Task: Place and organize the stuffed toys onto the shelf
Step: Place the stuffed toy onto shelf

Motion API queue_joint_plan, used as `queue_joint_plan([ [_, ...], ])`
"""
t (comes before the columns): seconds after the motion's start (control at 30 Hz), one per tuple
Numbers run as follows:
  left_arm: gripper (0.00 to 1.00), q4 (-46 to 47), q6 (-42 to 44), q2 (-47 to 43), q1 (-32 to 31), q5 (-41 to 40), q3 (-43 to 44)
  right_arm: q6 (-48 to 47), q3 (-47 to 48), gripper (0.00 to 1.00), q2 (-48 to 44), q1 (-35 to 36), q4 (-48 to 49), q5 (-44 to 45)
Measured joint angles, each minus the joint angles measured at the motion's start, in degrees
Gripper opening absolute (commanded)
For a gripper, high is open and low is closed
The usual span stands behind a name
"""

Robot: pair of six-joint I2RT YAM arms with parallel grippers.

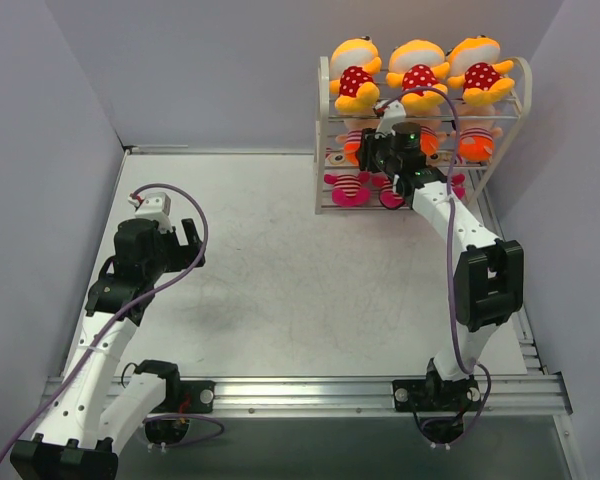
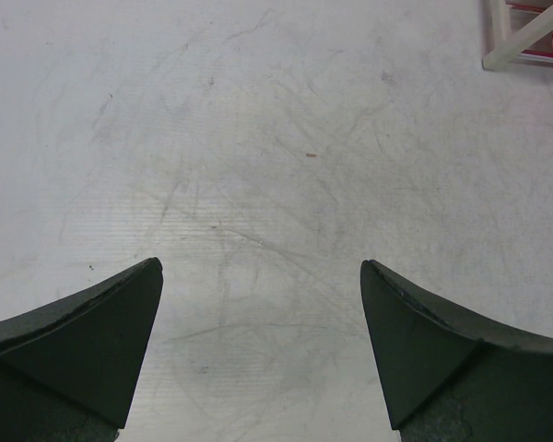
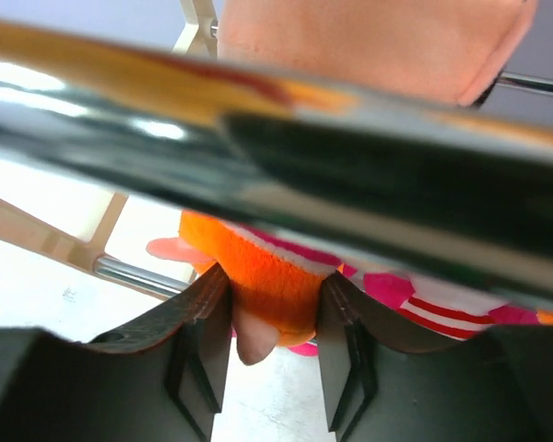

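The white wire shelf (image 1: 323, 110) stands at the table's far right. Three yellow stuffed toys (image 1: 417, 72) with red dotted bodies sit on its top tier. Orange-bottomed toys (image 1: 475, 145) are on the middle tier and pink-striped ones (image 1: 348, 187) on the bottom tier. My right gripper (image 1: 392, 140) reaches into the middle tier. In the right wrist view its gripper (image 3: 276, 273) has both fingers against the orange bottom of a stuffed toy (image 3: 258, 253). A pink-striped toy (image 3: 442, 308) shows behind it. My left gripper (image 2: 261, 276) hangs open over bare table at the left (image 1: 185, 245).
A shiny shelf rod (image 3: 258, 120) crosses close above my right fingers, and another rod (image 3: 138, 273) runs lower left. One shelf foot (image 2: 525, 41) shows at the top right of the left wrist view. Purple-grey walls close in the table on three sides.
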Motion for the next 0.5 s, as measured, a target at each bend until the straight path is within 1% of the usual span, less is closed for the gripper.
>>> queue_joint_plan([
  [0.03,0.97,0.0,0.0,0.0,0.0,0.0,0.0,0.0,0.0,0.44,0.0,-0.1,0.0,0.0],
  [0.13,0.97,0.0,0.0,0.0,0.0,0.1,-0.1,0.0,0.2,0.52,0.0,-0.2,0.0,0.0],
  [0.5,0.97,0.1,0.0,0.0,-0.2,0.8,-0.2,0.2,0.7,0.68,0.0,-0.2,0.0,0.6],
])
